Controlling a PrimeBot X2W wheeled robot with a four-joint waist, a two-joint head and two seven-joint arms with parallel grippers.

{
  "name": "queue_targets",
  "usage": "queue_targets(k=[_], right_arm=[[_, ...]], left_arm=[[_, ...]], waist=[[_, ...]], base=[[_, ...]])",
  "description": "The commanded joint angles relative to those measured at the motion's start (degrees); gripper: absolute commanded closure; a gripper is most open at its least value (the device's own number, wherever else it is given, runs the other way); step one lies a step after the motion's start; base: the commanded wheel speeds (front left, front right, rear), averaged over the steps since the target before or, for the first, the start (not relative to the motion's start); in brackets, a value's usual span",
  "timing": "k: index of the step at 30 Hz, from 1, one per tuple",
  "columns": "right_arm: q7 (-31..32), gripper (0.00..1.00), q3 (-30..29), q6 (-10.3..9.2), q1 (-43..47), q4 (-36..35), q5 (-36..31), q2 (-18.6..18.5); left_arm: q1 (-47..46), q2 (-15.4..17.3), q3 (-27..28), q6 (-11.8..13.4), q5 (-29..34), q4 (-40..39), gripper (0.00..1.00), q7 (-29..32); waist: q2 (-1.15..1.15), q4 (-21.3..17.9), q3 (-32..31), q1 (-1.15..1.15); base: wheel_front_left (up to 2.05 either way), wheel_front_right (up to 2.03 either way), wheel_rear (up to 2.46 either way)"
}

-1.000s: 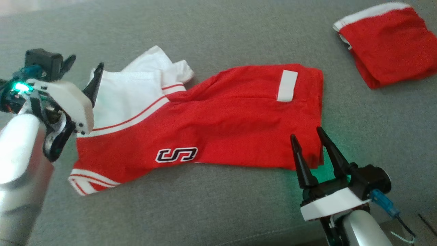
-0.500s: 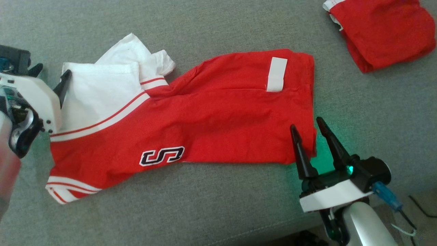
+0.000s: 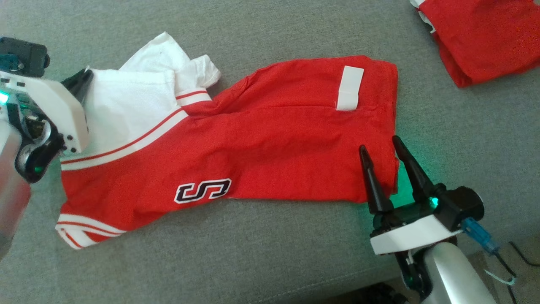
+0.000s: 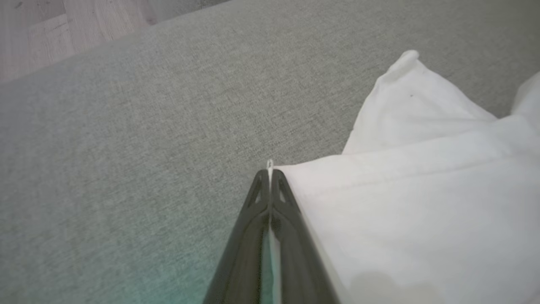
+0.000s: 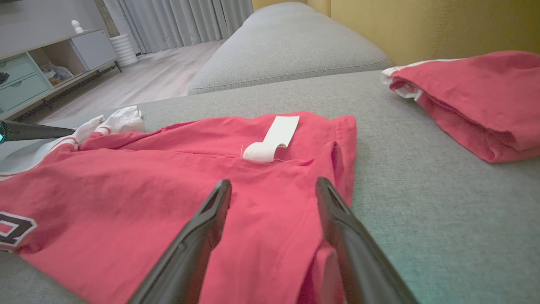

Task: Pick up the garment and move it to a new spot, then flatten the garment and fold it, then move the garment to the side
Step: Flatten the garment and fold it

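Left gripper [image 3: 84, 78] sits at the left edge of the scene, clenched on the white corner of the garment [image 3: 270, 139]. In the left wrist view its 2 dark fingers [image 4: 257, 198] press flat together with a thin sliver of white cloth caught at their tips. From the head camera most of those fingers hide behind the gripper's own white housing, and the arm is cut off by the frame edge.

To the right, the garment lies spread across the grey sofa seat [image 3: 253, 257], white part at the left, red part running right. A black-and-white S logo [image 3: 203, 190] lies near its near edge, and a white label [image 3: 350, 88] lies near its far right corner. How many layers lie underneath is hard to make out.

Further right, the right gripper [image 3: 382, 147] has its fingers spread apart over the garment's near right corner, holding nothing. Whether the tips touch the cloth I cannot tell.

At the far right a folded red cloth [image 3: 485, 38] lies well apart, cut off by the top and right edges.
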Motion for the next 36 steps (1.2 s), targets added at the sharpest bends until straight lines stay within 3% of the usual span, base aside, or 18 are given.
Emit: queue_targets(k=[1, 14, 24, 36], right_arm=[[-0.22, 0.00, 0.88, 0.19, -1.13, -1.59, 0.36, -0.11], [-0.22, 0.00, -4.23, 0.19, -1.89, 2.09, 4.31, -0.74], [1.59, 0.00, 4.62, 0.19, -10.81, 13.95, 14.93, -7.88], [7.16, 0.00, 12.93, 0.19, -17.11, 19.39, 29.21, -13.71]], left_arm=[[-2.31, 3.56, 0.92, 0.10, -0.23, -1.17, 1.00, -0.88], [-6.17, 6.08, -2.51, 0.10, 0.52, -6.04, 1.00, -11.56], [-6.31, 7.10, -3.07, 0.22, 0.82, -10.65, 1.00, -13.49], [-5.56, 7.12, -3.56, 1.26, 0.92, -14.26, 1.00, -13.75]], waist=[[0.00, 0.18, 0.02, 0.00], [0.00, 2.92, -3.42, 0.00], [0.00, 5.04, -5.73, 0.00], [0.00, 7.63, -6.28, 0.00]], base=[[0.00, 0.00, 0.00], [0.00, 0.00, 0.00], [0.00, 0.00, 0.00], [0.00, 0.00, 0.00]])
